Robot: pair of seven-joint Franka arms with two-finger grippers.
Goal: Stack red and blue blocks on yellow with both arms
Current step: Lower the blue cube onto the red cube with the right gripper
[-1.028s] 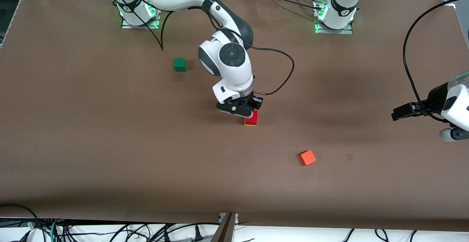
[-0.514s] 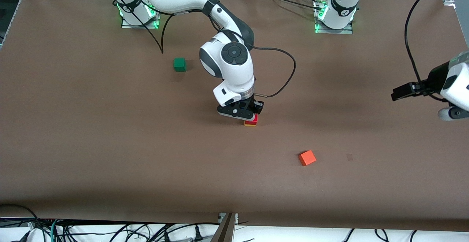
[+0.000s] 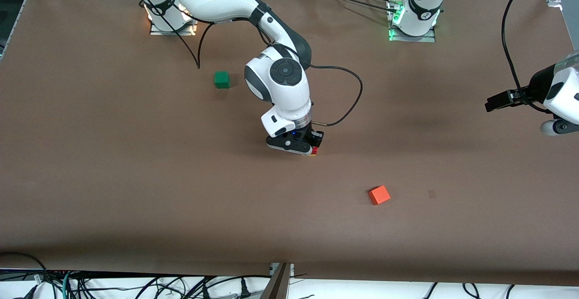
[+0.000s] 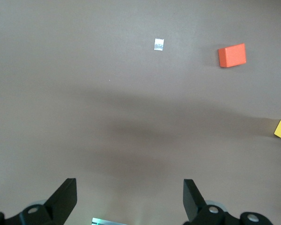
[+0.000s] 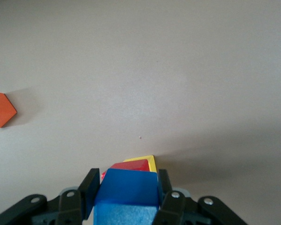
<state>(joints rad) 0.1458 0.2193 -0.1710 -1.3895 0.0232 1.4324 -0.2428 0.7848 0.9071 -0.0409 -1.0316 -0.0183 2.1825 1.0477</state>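
My right gripper (image 3: pixel 302 147) is shut on the blue block (image 5: pixel 129 188), with a finger on each side of it. It holds the block low over the stack in the middle of the table. The red block (image 5: pixel 131 166) lies on the yellow cube (image 5: pixel 149 161) right beneath the blue one; I cannot tell if blue and red touch. In the front view the blue block is hidden, and only a corner of the red block (image 3: pixel 314 149) and a sliver of the yellow cube (image 3: pixel 312 154) show. My left gripper (image 4: pixel 129 201) is open and empty, up in the air at the left arm's end of the table (image 3: pixel 494 102).
A green cube (image 3: pixel 221 79) sits nearer the right arm's base. An orange-red cube (image 3: pixel 379 195) lies nearer the front camera than the stack, and shows in both wrist views (image 4: pixel 232 55) (image 5: pixel 0 110). A small tape mark (image 3: pixel 432 194) is beside it.
My right gripper has moved toward the front camera with the blue block and now covers nearly all of the red and yellow stack. My left gripper has drifted up in the front view.
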